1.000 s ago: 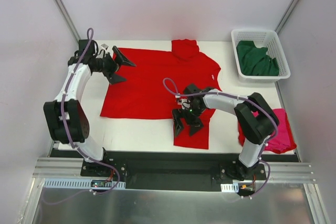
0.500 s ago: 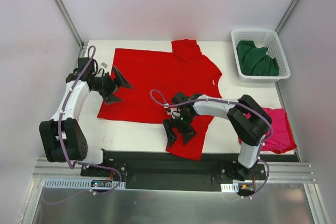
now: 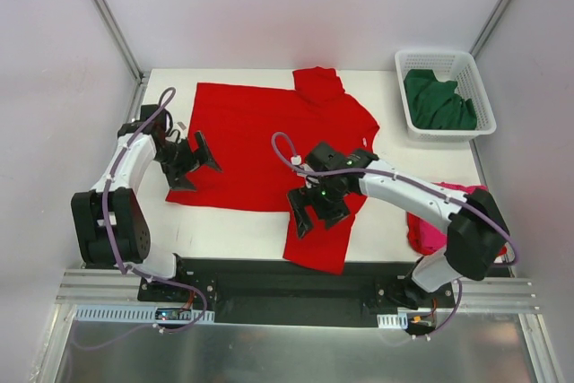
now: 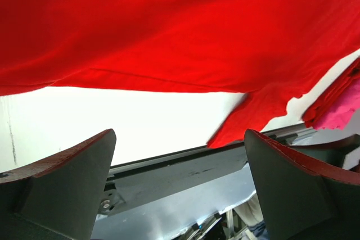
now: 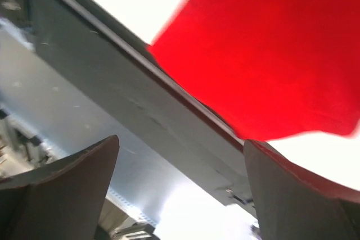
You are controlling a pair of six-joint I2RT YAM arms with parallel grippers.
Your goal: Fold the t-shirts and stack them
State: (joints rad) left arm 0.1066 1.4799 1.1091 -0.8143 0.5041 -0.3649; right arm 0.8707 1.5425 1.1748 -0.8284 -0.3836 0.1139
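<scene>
The bright red t-shirt (image 3: 260, 132) lies spread on the white table (image 3: 233, 226), and one end (image 3: 314, 248) hangs over the front edge. My left gripper (image 3: 193, 165) stands open at the shirt's left edge, holding nothing. In its wrist view the red t-shirt (image 4: 180, 26) fills the top, above the open left gripper (image 4: 180, 195). My right gripper (image 3: 316, 215) hovers open over the overhanging end; the right wrist view has the red t-shirt (image 5: 270, 54) above the empty right gripper (image 5: 180, 195). The magenta-pink t-shirt (image 3: 429, 230) lies at the right, partly hidden by the right arm. The dark green t-shirt (image 3: 438, 100) lies in the basket.
A white lattice basket (image 3: 408, 65) stands at the back right corner. A small grey item (image 3: 182, 125) is part of the left gripper. A black rail (image 3: 287, 280) and metal frame run along the front edge. Pale walls close in both sides.
The red t-shirt slid toward the front edge. My left gripper came from the back left corner down to the shirt's left edge. The right arm swung its elbow right. Both stayed open.
</scene>
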